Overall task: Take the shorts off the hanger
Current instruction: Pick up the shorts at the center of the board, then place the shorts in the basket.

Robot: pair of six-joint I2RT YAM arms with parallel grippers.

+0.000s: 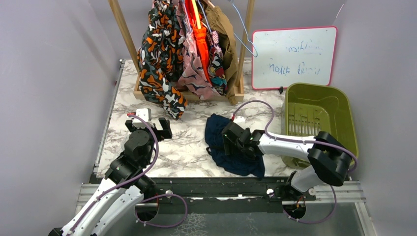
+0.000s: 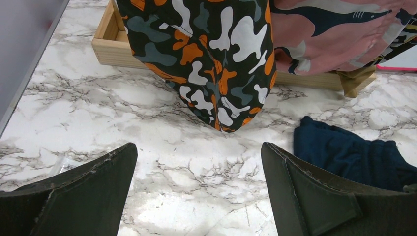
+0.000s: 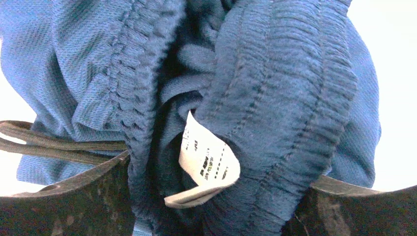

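A navy pair of shorts point(image 1: 241, 164) lies crumpled on the marble table point(image 1: 192, 147), off any hanger. My right gripper point(image 1: 227, 140) is pressed down into it. In the right wrist view its jaws stand wide apart, open, with the gathered waistband point(image 3: 275, 88) and a white label point(image 3: 206, 157) bunched between them. More shorts hang on the rack: blotch print point(image 1: 160, 59), pink print point(image 1: 194, 73), bright orange point(image 1: 200, 34), tan point(image 1: 223, 29). My left gripper point(image 1: 150, 125) is open and empty point(image 2: 199, 162), well above the table, facing the blotch shorts point(image 2: 216, 59).
The wooden rack's base point(image 1: 236, 93) stands at the back. An empty blue wire hanger point(image 1: 246, 37) hangs on its right. A whiteboard point(image 1: 294, 56) leans behind a green bin point(image 1: 339, 113) at the right. A small white object point(image 1: 142, 114) lies by the left gripper.
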